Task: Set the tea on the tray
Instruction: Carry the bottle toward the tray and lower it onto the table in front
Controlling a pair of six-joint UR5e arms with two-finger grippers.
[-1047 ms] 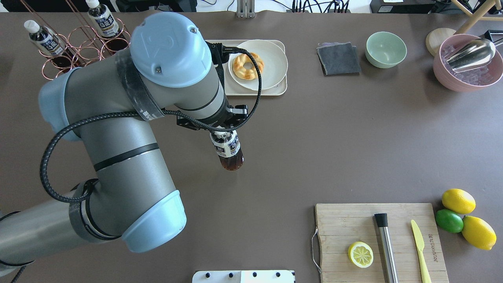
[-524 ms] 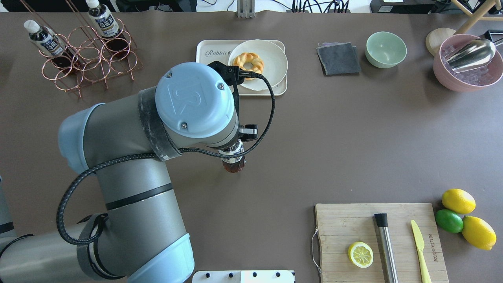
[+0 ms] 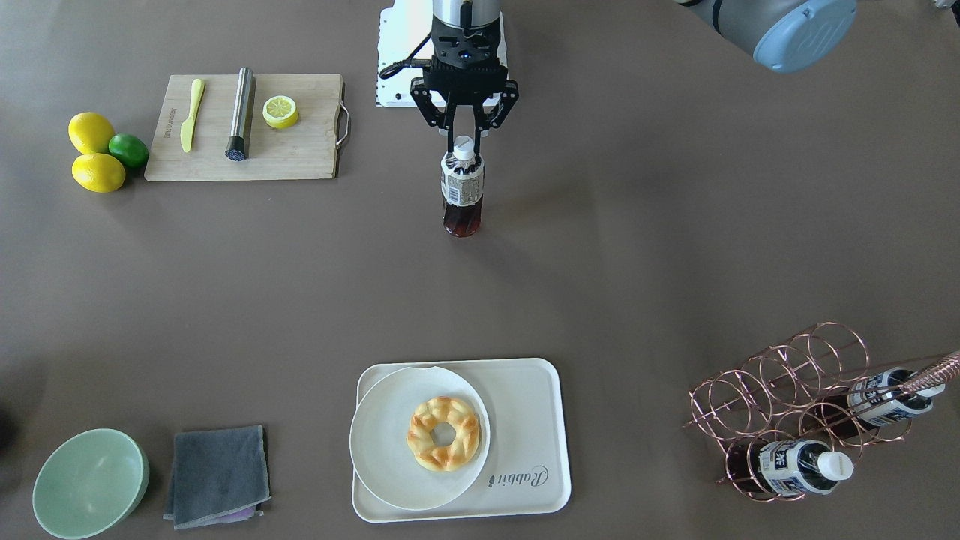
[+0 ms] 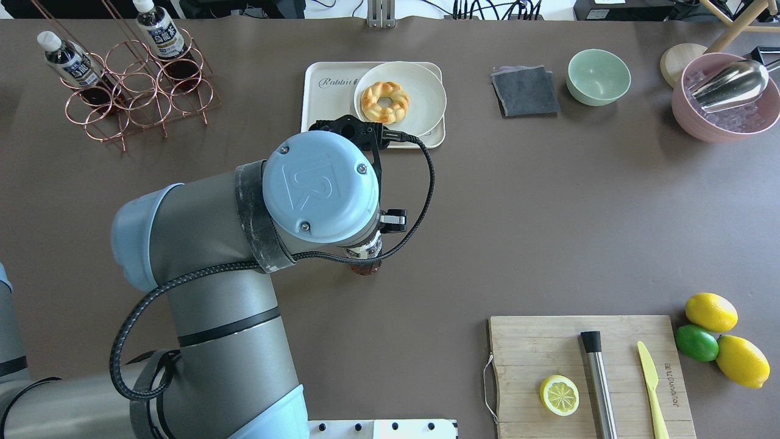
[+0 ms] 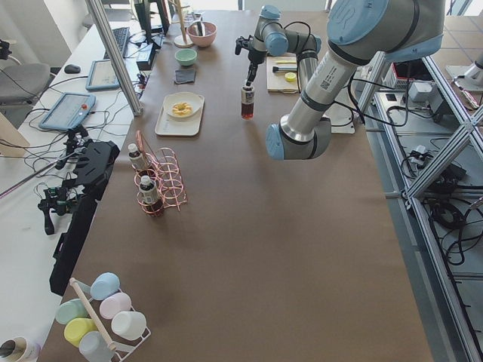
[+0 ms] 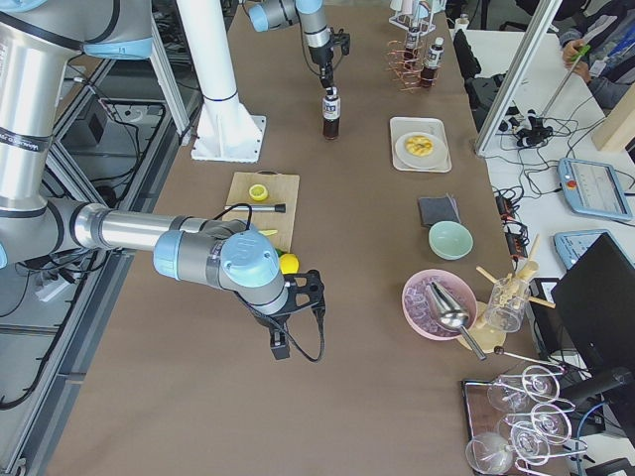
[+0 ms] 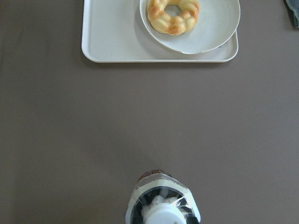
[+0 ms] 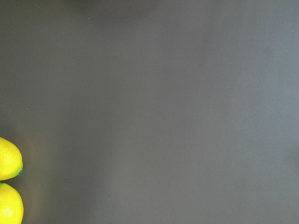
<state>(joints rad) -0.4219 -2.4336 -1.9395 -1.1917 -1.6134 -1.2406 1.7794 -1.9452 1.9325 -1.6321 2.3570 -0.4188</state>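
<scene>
The tea bottle (image 3: 463,191) stands upright on the brown table, well short of the tray (image 3: 525,405). My left gripper (image 3: 465,139) is shut on its white cap from above. In the overhead view my wrist hides all but the bottle's base (image 4: 365,266). I cannot tell whether the base touches the table. The left wrist view shows the cap and shoulders (image 7: 163,205) at the bottom edge and the tray (image 7: 112,32) at the top. My right gripper (image 6: 280,347) hangs near the lemons; I cannot tell if it is open.
A round white plate (image 3: 390,442) with a ring pastry (image 3: 443,433) covers half the tray. Two more tea bottles (image 4: 67,58) (image 4: 158,30) stand in a copper wire rack (image 4: 137,85). A cutting board (image 4: 591,372), lemons, a green bowl (image 4: 598,76) and a grey cloth (image 4: 525,90) are nearby.
My left arm swung toward the robot's side and slightly right, uncovering the tray. The held bottle moved a little the same way and now sits under the wrist.
</scene>
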